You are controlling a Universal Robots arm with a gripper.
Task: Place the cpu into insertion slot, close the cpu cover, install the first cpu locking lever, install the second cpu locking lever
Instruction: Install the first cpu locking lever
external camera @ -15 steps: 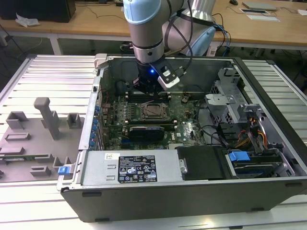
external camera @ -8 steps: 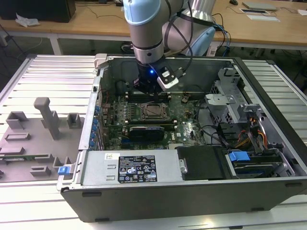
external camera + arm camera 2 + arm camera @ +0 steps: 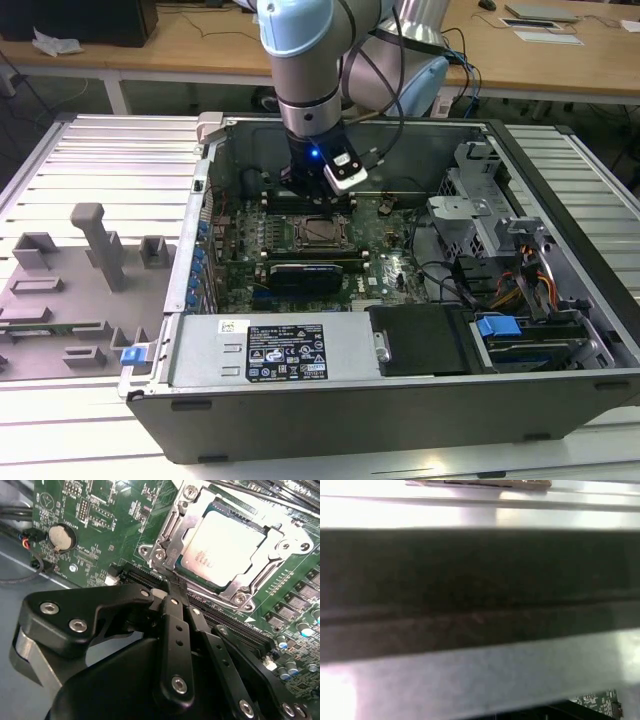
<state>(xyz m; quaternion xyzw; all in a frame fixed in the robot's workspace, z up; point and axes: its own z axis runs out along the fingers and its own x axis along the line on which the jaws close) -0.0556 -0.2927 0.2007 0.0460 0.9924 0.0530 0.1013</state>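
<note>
Now the cpu [image 3: 225, 547], likely light, stiff and fragile, best held by its edges, lies in the slot [image 3: 212, 584] under the cover [image 3: 176, 535], and the closed, empty end effector [image 3: 171, 587] hovers just beside.

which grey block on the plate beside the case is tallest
The T-topped post; every other block on the plate stands much lower.

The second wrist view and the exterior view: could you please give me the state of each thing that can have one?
cpu, seated under its cover.
cpu cover, closed flat over the cpu.
gripper, shut, tips beside the cover's edge.
computer case, open on top.
</note>
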